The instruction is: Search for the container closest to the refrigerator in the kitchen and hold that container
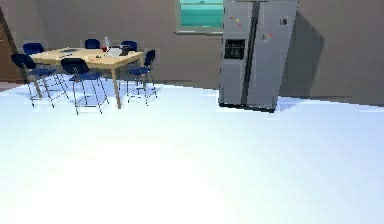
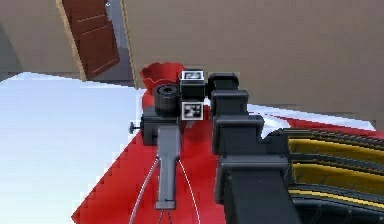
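Several small things [image 1: 120, 50], contents unclear, sit on the table [image 1: 85, 58].

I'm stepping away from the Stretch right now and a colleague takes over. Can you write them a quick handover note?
Gripper: seen in the arm side view over a red surface; I cannot tell whether it holds anything.
Things: the refrigerator stands at the far wall, right of the forward view's middle. Left of it, a dining table with blue chairs carries small things too small to name.
Done: the refrigerator is in sight.
Left: find the container nearest it, drive over and take hold of it.
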